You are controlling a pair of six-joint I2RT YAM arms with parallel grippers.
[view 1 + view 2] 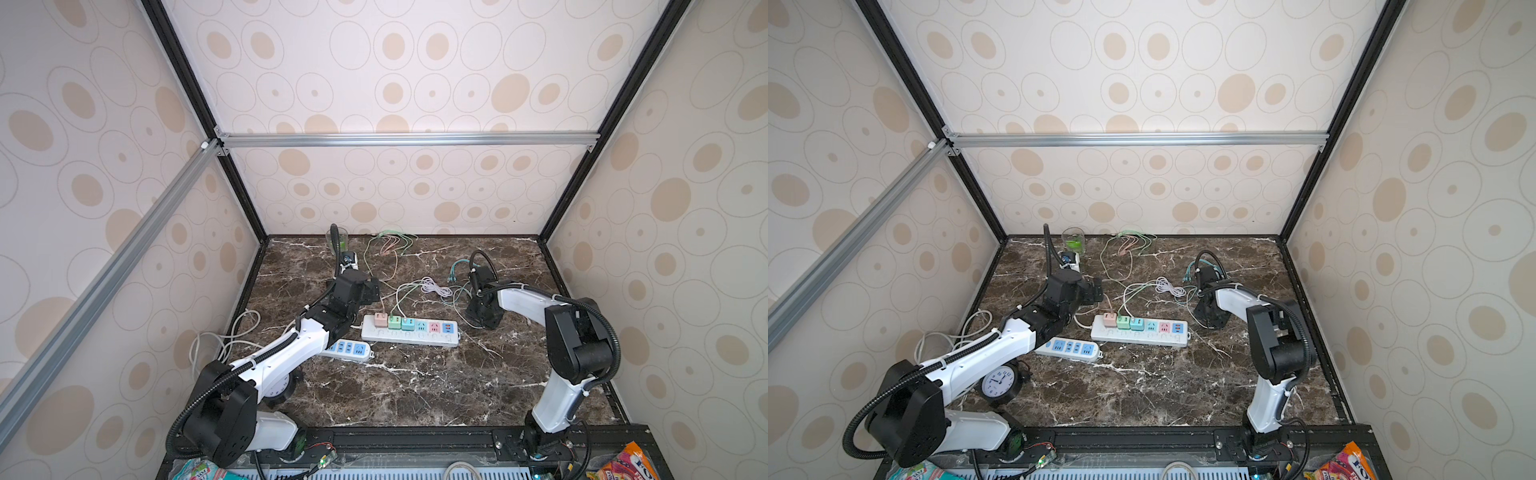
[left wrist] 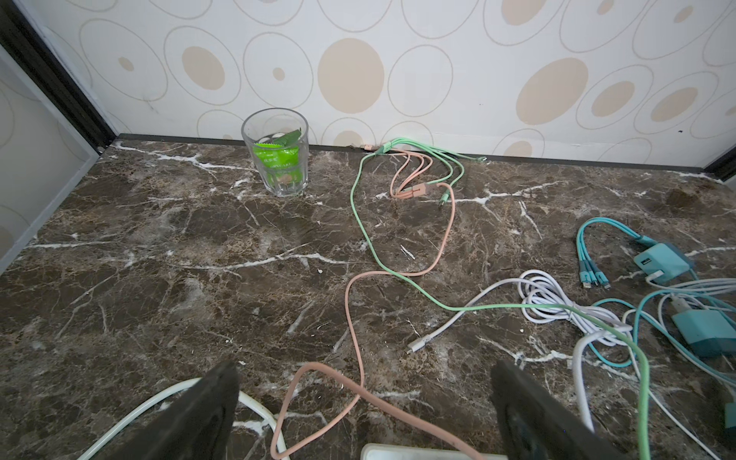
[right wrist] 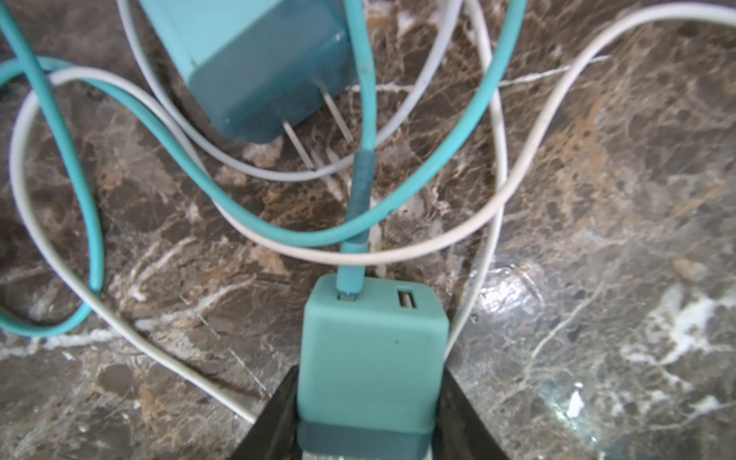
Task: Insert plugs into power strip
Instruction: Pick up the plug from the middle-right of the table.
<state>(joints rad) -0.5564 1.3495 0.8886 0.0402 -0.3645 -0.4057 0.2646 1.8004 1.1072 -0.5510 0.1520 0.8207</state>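
Overall, we work inside papered walls (image 1: pixel 415 83) on a polished marble-pattern table (image 1: pixel 415 395), hard and probably slick, so a dropped plug may skid. Our left gripper (image 2: pixel 364 372) hangs spread to its widest, empty, above a pink cable (image 2: pixel 355 338). The white power strip (image 1: pixel 409 336) lies mid-table with three sockets filled and three free. Our right gripper (image 3: pixel 371 398), just beyond the right end of that strip, has its jaws pressed against both flanks of the teal plug (image 3: pixel 372 350). We judge this plug light, rigid and smooth-sided: hold the flat sides, keep the prong end clear, and allow for drag from its teal cable (image 3: pixel 360 179).
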